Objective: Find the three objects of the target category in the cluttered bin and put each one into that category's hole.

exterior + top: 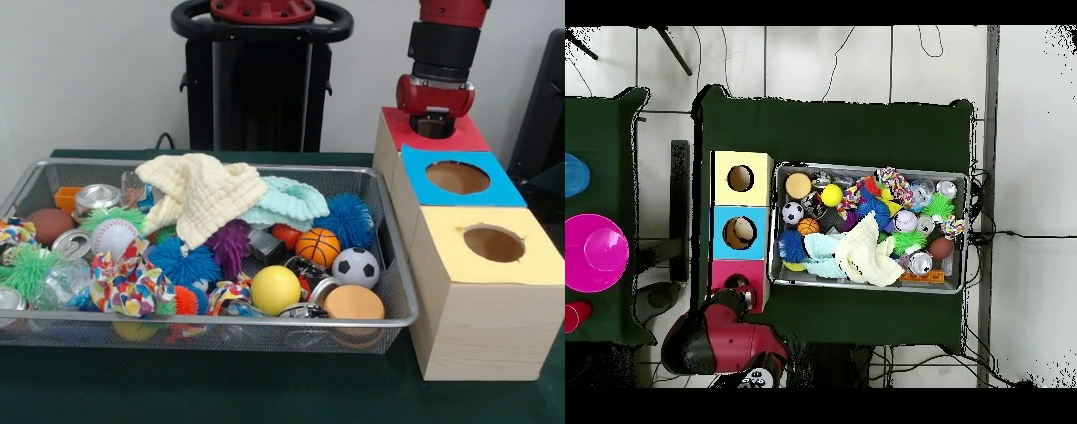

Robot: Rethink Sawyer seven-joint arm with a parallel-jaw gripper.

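The bin (pixel 35 181) is a shallow silver mesh basket heaped with balls, cans and a cream cloth (pixel 201 199), sitting just beside the three boxes. The gripper (pixel 434 125) hangs over the red-faced box (pixel 468 137), right at the hole (pixel 737 283); whether it is open or closed cannot be told. Both views show part of that hole; from the front the gripper hides the rest, while the blue hole (pixel 457 177) shows plainly.
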